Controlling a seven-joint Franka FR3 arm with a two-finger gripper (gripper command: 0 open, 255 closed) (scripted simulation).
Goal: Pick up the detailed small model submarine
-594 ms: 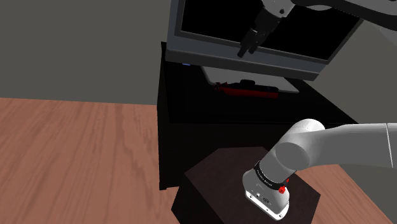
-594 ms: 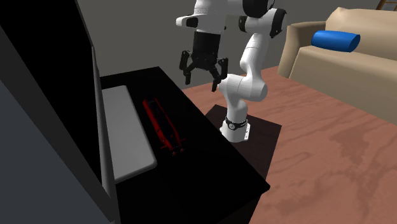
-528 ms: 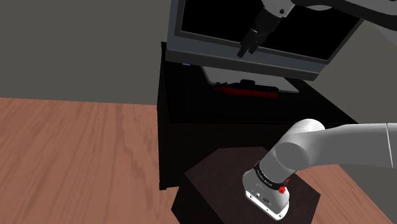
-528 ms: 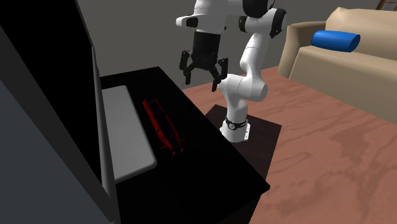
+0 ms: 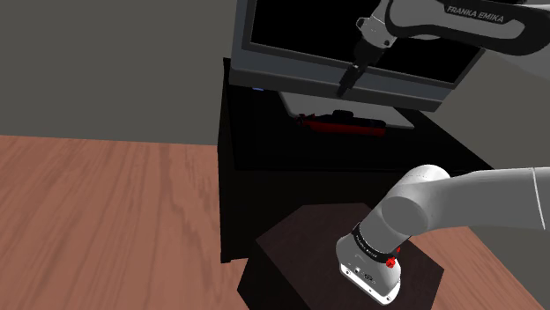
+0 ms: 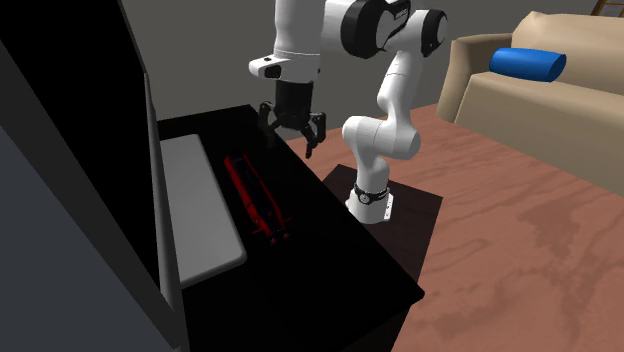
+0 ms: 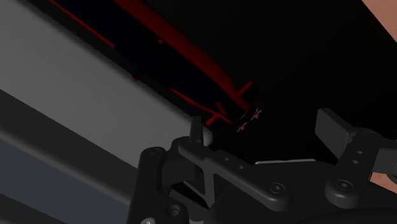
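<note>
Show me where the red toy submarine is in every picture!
Shoulder view: the submarine is in the upper middle, along the near edge of the grey slab.
Second exterior view: it lies left of middle, along the slab's right side.
Wrist view: it slants away just beyond the open gripper, beside the slab.
Shared landmark: the grey slab.

A black table (image 6: 340,260) is seen across the middle and lower left of the second exterior view (top very dark, edges hard to trace). A flat grey slab (image 6: 200,210) is laid along its left side, next to a grey-framed screen (image 6: 60,160). A red model submarine (image 6: 252,195) is laid just right of the slab, lengthwise alongside it. The table is set on a wood-grain floor (image 6: 520,250).
</note>
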